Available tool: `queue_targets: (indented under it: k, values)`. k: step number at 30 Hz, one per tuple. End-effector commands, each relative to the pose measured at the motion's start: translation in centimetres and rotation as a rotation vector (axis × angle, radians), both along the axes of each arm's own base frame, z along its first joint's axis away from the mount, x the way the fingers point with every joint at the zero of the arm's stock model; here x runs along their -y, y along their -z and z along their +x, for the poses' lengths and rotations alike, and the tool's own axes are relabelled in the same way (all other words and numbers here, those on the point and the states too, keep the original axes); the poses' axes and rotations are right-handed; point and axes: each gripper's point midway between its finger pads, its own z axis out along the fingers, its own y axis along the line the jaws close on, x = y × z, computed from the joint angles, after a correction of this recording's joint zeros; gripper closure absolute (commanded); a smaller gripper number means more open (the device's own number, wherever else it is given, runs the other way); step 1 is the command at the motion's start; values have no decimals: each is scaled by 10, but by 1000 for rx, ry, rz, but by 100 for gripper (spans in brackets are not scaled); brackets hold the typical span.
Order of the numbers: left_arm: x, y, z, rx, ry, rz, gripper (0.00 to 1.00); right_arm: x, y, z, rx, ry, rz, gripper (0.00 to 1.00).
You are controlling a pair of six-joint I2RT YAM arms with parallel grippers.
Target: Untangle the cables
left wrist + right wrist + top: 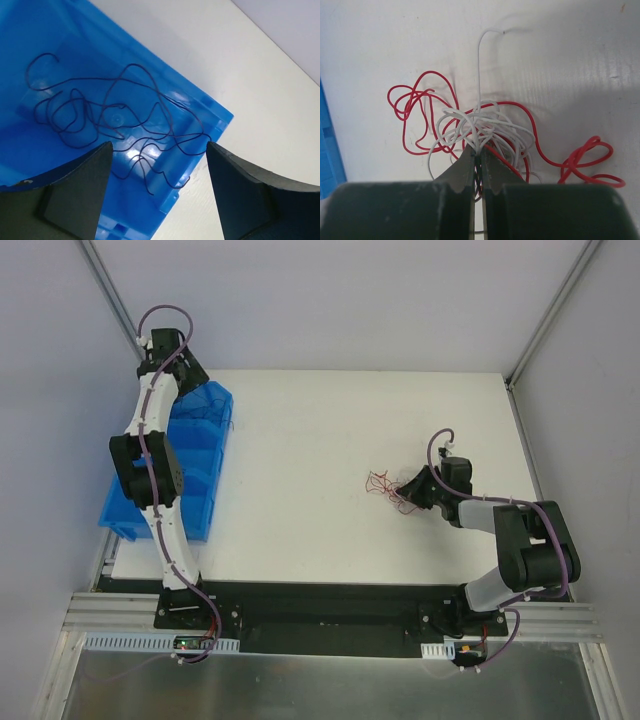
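Three cables [481,121] (seemingly), two claws [158,146] [479,153], one bin [200,107]

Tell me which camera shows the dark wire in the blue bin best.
Left wrist: the dark wire lies looped across the blue bin, close up. From the top, the bin shows but the wire is too thin to trace. The right wrist shows only red and white wires.
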Motion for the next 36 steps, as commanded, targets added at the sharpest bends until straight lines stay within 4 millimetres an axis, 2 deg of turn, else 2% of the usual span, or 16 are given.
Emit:
queue_targets:
  k: [1,4,9,17,18,24,25,27,29,32,36]
  values:
    - [24,5,23,38,139,-26,25,-3,-4,2,13,-12,4,99]
    - [26,14,32,56,192,-64,27,-3,-2,2,9,-12,-1,99]
    - [21,33,33,31,186,-75,30,-4,2,3,-7,-15,-1,99]
    - [15,59,39,8,169,-73,44,-4,6,3,-19,-15,0,99]
    - [13,61,39,5,167,-72,47,-3,7,3,-19,-14,-3,99]
    - [10,66,41,3,177,-37,78,-4,10,3,-30,-16,2,99]
    - [8,63,41,5,179,-27,83,-5,10,3,-31,-17,3,99]
    - [4,54,38,13,179,1,99,-5,9,3,-29,-19,9,99]
    - [5,38,35,37,193,19,100,-5,8,3,-26,-21,9,99]
    - [-1,-5,26,106,179,79,100,-6,3,3,-9,-26,12,99]
    - [-9,-59,4,175,159,162,100,-7,0,2,6,-32,5,99]
